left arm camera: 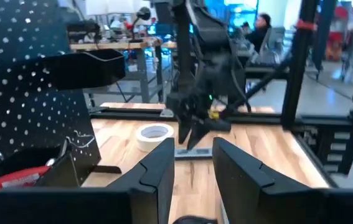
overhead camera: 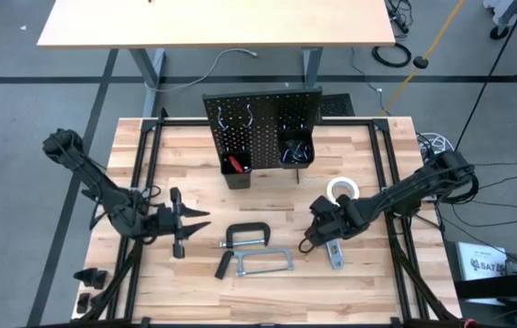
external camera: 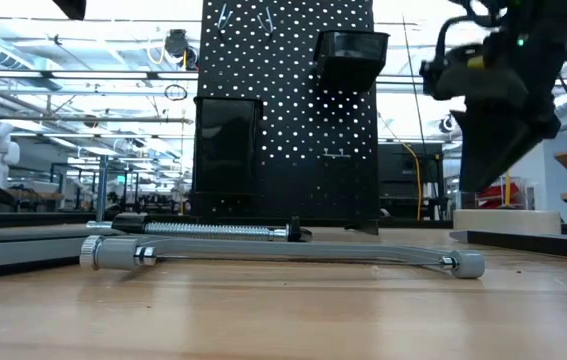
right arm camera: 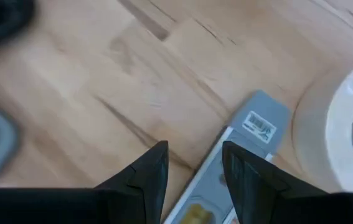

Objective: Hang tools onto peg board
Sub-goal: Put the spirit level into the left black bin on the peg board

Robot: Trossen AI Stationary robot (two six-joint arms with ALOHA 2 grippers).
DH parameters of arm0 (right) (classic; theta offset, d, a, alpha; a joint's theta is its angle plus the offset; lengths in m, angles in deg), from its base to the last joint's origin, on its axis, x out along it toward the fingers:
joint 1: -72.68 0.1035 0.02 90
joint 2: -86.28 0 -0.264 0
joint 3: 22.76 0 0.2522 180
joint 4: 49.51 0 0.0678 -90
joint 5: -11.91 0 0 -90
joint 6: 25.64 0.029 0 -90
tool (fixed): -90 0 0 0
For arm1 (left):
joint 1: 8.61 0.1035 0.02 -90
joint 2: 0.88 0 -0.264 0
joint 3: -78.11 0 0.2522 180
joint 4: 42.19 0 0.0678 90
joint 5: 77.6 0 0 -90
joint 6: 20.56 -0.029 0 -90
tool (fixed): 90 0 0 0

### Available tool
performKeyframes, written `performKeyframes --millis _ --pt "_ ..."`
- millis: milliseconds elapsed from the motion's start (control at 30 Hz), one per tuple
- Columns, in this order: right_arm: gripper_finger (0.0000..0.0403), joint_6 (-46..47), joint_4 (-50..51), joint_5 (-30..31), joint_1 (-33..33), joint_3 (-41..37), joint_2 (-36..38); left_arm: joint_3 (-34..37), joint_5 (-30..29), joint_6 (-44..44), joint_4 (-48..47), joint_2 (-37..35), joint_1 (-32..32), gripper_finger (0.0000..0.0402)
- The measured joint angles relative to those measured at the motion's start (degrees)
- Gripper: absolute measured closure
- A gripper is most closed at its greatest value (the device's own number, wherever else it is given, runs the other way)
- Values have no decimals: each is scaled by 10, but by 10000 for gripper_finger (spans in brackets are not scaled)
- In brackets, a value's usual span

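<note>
Your right gripper hung low over the tabletop with its two dark fingers parted and nothing between them, and the grey level lay flat on the wood directly beneath that gap, running out ahead of the fingertips. You could see it was a slim grey bar with a small white barcode label near its far end and a yellow patch close to the fingers. Just beside the level's far end lay the white tape roll, flat on the table. Farther toward the table's middle, the black C-clamp and the grey hacksaw lay flat beside each other, well apart from your right gripper. Beyond them the peg board stood upright at the back edge, black and perforated, with two black bins on it; the red-handled tool sat in the left bin. Your left gripper waited on the left side, fingers partly spread and holding nothing, pointed toward the clamp.
</note>
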Motion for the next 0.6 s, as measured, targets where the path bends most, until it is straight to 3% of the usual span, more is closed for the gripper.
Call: performKeyframes --millis 333,500,600 --pt "250 29 7 -4 -3 0 -54 0 2 2 -1 11 6 288" --pt "201 72 37 -76 -23 0 -71 0 2 1 0 16 6 288" --pt "161 78 53 -88 -28 0 -76 0 2 1 0 16 6 288"
